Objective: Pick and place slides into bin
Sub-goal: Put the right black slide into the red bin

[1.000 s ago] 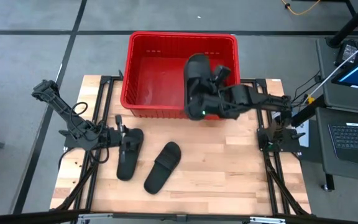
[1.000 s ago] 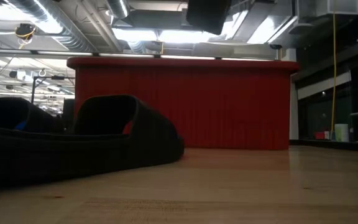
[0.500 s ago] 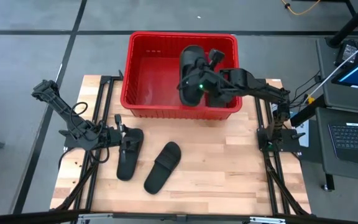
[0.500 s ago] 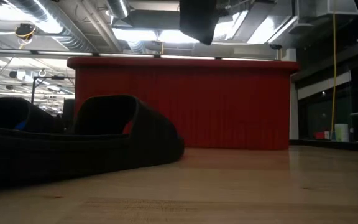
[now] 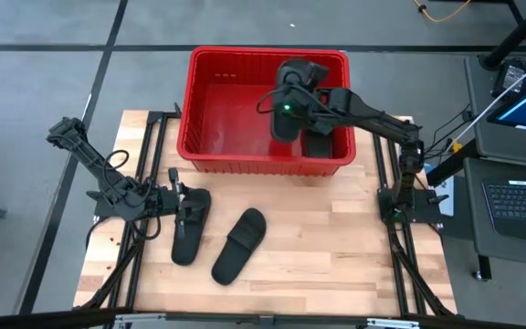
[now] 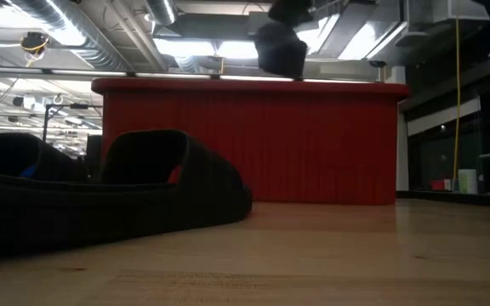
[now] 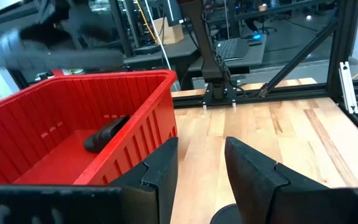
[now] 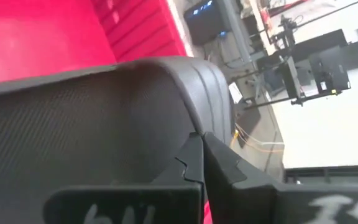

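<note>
Right gripper carries a matte black rubber slide sandal over the big red ribbed plastic bin.
Its fingers pinch the sandal; the left gripper hangs spread above the counter.

The right gripper has its jaws pinched on a black slide above the red bin.

Held slide farther over bin

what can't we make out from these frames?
- Slide already in the bin: high view, the right gripper and its held slide cover most of it.
- Bin interior: low view, hidden behind its front wall.
- Slide under the left gripper: left wrist view, cut off by the edge.
</note>
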